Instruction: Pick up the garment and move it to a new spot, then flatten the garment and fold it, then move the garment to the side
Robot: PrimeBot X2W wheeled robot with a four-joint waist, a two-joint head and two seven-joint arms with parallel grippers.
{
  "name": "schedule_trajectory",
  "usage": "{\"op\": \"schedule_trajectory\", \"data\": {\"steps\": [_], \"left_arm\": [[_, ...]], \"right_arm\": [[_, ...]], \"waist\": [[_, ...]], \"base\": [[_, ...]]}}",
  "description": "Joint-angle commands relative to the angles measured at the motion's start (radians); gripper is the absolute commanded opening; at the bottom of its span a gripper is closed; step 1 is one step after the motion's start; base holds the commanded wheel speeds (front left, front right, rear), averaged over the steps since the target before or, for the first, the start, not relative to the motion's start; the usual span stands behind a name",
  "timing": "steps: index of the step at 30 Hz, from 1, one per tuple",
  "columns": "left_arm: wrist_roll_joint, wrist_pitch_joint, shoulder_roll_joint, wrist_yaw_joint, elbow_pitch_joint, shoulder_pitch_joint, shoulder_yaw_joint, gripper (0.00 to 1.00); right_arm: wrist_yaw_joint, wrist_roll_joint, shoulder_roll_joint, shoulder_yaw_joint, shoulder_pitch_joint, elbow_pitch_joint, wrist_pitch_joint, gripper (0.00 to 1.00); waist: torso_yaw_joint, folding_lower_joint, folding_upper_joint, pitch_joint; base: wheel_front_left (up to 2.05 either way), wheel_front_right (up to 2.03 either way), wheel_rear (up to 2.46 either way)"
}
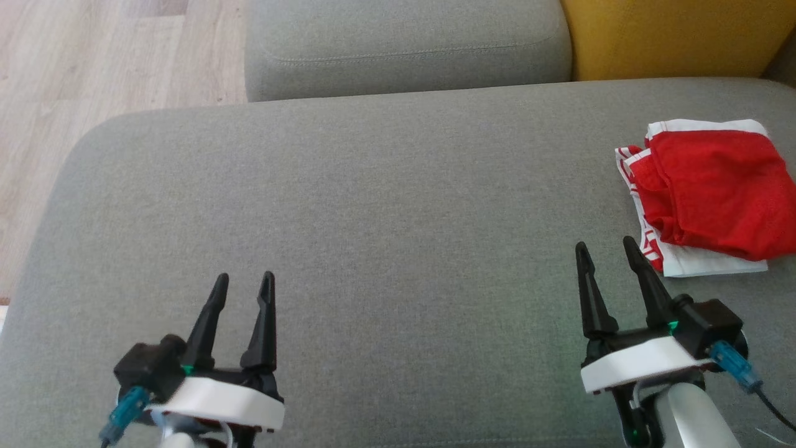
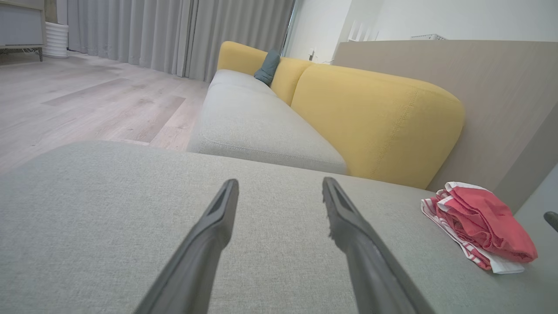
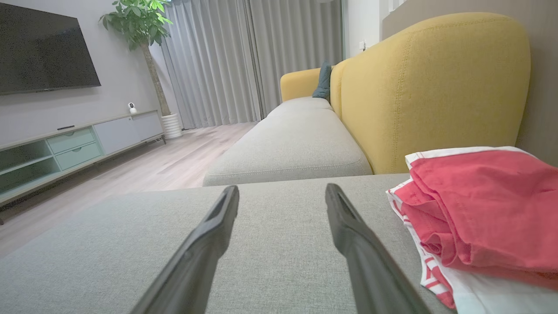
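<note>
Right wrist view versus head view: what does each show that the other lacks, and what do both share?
Right wrist view adds the television, potted plant, low cabinet and curtains. Head view adds the left gripper, open above the grey cushion. Both share the red and white garment, lying on that cushion, the yellow backrest and the right gripper, open and empty.

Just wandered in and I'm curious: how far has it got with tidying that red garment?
It looks done or nearly so: the red and white garment lies folded in a compact stack at the right of the grey cushion. Nothing is in hand: left pincer and right pincer hang open and empty. Lifting, flattening, folding and setting aside all seem done.
</note>
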Motion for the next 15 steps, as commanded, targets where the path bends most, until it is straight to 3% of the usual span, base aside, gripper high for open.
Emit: {"op": "schedule_trajectory", "data": {"steps": [1,15], "left_arm": [[0.000,-0.005,0.002,-0.003,-0.045,-0.026,0.047,1.00],[-0.001,-0.005,0.002,0.001,-0.060,-0.019,0.072,1.00]], "right_arm": [[-0.001,-0.011,-0.001,0.023,-0.025,-0.040,-0.013,1.00],[-0.001,-0.004,-0.001,0.041,-0.028,-0.050,-0.013,1.00]], "waist": [[-0.002,0.0001,0.0000,0.001],[-0.007,0.0001,0.0000,0.005]], "base": [[0.00,0.00,0.00],[0.00,0.00,0.00]]}}
